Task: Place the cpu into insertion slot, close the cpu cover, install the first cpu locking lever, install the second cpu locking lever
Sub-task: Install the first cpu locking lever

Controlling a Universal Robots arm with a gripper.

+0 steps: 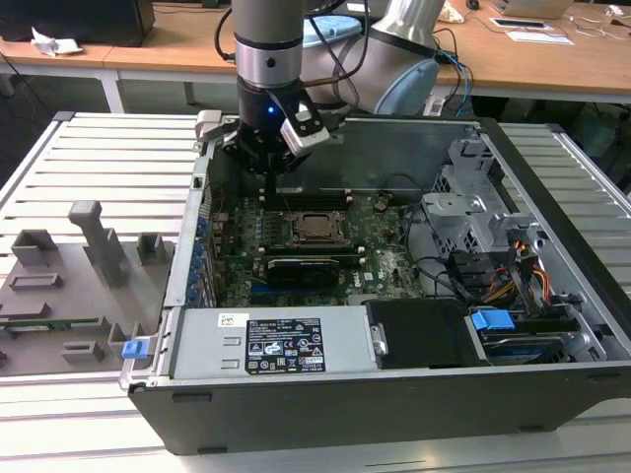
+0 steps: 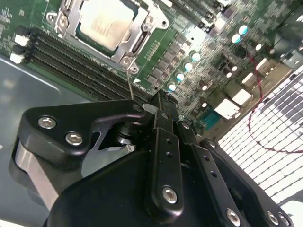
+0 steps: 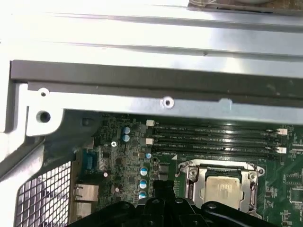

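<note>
Wooden desks line the background behind an open computer case (image 1: 552, 325) resting on a slatted metal table (image 1: 99, 158). The gripper (image 2: 161, 101) hangs above the motherboard (image 1: 385, 246) with its fingers closed together, gripping nothing. The cpu (image 2: 105, 21) sits in its socket just ahead of the fingertips, framed by the cpu cover (image 2: 137, 40), which lies flat around it. Memory slots (image 3: 213, 139) run beside the socket.

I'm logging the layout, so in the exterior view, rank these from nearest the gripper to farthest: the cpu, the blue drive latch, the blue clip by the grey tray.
1. The cpu, just below the gripper, mid-board.
2. The blue clip, toward the exterior view's left.
3. The blue drive latch, toward the exterior view's right, low in the case.
</note>
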